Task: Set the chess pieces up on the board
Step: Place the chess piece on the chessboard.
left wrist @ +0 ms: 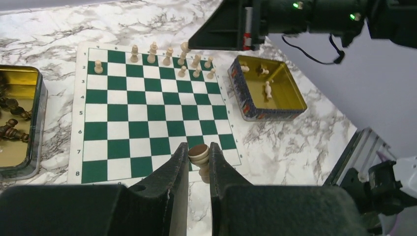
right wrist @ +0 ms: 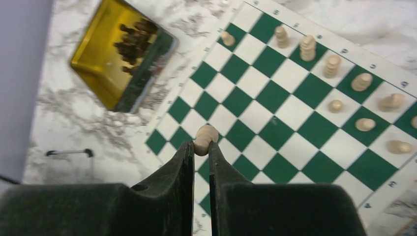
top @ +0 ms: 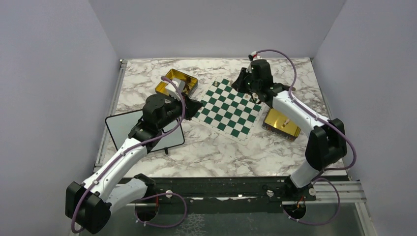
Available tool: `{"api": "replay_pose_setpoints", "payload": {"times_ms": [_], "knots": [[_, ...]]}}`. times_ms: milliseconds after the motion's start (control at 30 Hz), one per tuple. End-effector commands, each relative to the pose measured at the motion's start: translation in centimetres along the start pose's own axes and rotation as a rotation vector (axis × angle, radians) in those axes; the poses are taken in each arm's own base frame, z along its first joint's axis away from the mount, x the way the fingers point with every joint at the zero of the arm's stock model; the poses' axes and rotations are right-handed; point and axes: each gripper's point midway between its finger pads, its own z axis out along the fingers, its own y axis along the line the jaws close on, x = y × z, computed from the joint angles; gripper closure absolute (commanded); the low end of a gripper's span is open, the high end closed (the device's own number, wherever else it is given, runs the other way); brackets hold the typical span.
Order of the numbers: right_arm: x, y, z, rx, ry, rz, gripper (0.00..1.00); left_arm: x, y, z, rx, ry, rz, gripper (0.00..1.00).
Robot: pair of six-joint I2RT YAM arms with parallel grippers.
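Both arms are loaded here. A pale beige wooden chess piece (left wrist: 199,153) is pinched in the left fingers (left wrist: 178,164), which are closed narrow on it; it hangs over the edge of the green-and-white checked board mat (left wrist: 147,113) opposite the pale rows. A small pale beige piece (right wrist: 205,133) is clamped the same way in the right fingers (right wrist: 186,157), above the squares. The board lies mid-table, a bit toward the far edge.

The standing pale pieces (right wrist: 308,46) are crowded along the board edge nearest the table's far right corner, with gaps in the second row. The right piece should probably be set first, since it's closer. It should be brought straight down onto an empty square, kept upright, and let go only once the base sits flat. Neighbours look easy to knock, so the fingers should be lifted straight up afterwards.

The left piece has the whole board to cross, so it's best held back until the right arm is clear. The gold rectangular tin of dark pieces (right wrist: 96,49) isn't needed yet.
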Motion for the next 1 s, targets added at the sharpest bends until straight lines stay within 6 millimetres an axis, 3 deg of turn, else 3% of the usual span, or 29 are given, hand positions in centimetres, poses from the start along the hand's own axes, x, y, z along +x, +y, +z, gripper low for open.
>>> {"api": "replay_pose_setpoints", "payload": {"times_ms": [0,433,967], "knots": [[2.5,-5.7,1.3,0.227,0.142,-0.108,0.87,1.7,-0.7,-0.8,0.03,0.073,0.121,1.0],[3.4,-11.7,6.6,0.365,0.242,-0.103,0.87,1.7,-1.4,-1.3,0.047,0.072,0.165,1.0],[5.5,-13.0,9.6,0.389,0.314,-0.061,0.87,1.6,-1.6,-1.5,0.056,0.07,0.173,1.0]]}}
